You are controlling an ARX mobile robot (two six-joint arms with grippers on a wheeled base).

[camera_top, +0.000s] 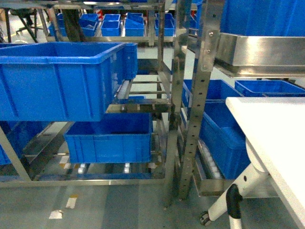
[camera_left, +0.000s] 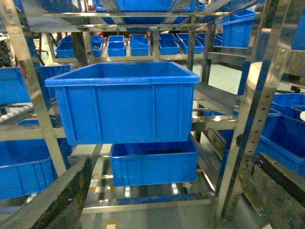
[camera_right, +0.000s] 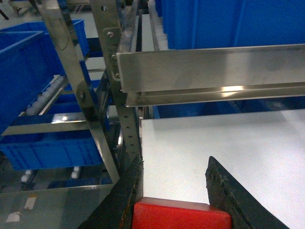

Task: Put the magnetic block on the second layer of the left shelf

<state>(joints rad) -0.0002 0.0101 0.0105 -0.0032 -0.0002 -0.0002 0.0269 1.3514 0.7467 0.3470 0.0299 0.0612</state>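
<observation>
In the right wrist view the magnetic block point(camera_right: 181, 215), a glossy red cube, sits between the two black fingers of my right gripper point(camera_right: 174, 163), which is shut on it above the white table point(camera_right: 214, 138). The left shelf second layer point(camera_top: 138, 107) is a steel rack level with roller rails, and it bears a large deep blue crate point(camera_top: 57, 81). My left gripper point(camera_left: 174, 162) is open and holds nothing. It faces that crate point(camera_left: 124, 102) from a distance. Neither gripper shows in the head view.
A smaller blue crate point(camera_top: 109, 138) rests on the rack's bottom level. A perforated steel upright point(camera_top: 195, 119) and more blue crates point(camera_top: 224, 138) stand between rack and table point(camera_top: 271, 138). A long steel beam point(camera_right: 209, 71) runs behind the table.
</observation>
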